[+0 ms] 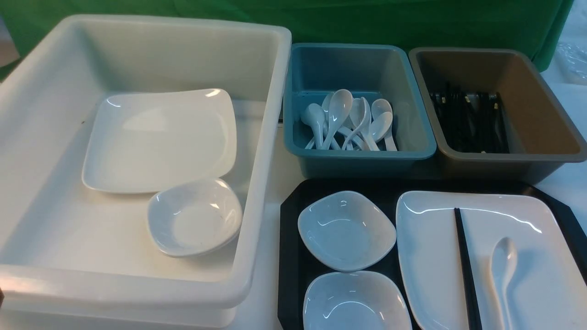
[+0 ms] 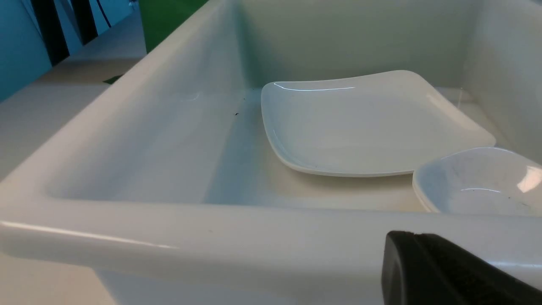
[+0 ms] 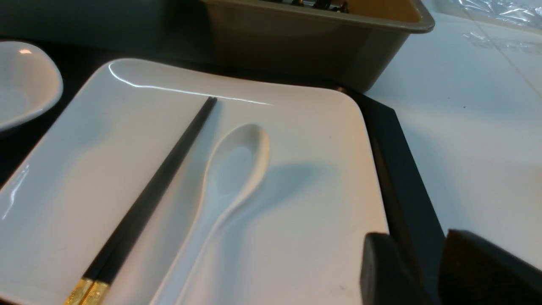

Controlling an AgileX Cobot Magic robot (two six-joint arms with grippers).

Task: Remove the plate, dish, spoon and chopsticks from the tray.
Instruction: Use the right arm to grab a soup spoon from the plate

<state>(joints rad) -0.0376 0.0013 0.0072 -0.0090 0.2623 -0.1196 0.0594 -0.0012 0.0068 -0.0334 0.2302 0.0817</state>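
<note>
My right gripper (image 3: pixel 417 243) stands part open and empty, its fingertips by the rim of the tray (image 3: pixel 402 169). Just ahead of it one plate (image 3: pixel 305 203) lies on the tray, carrying one spoon (image 3: pixel 237 165) and one pair of chopsticks (image 3: pixel 169 169). Two small dishes (image 1: pixel 346 229) sit on the plate's far side from it. My left gripper (image 2: pixel 423 258) is clenched, just outside the white tub (image 2: pixel 169 237). Inside the tub, ahead of it, lie a second plate (image 2: pixel 368 123) and one small bowl (image 2: pixel 478 182).

White plate (image 1: pixel 431 256) on black tray (image 1: pixel 289 275); chopsticks (image 1: pixel 466 266), spoon (image 1: pixel 503 270) lying on plate; two dishes (image 1: pixel 346 229) beside.
</note>
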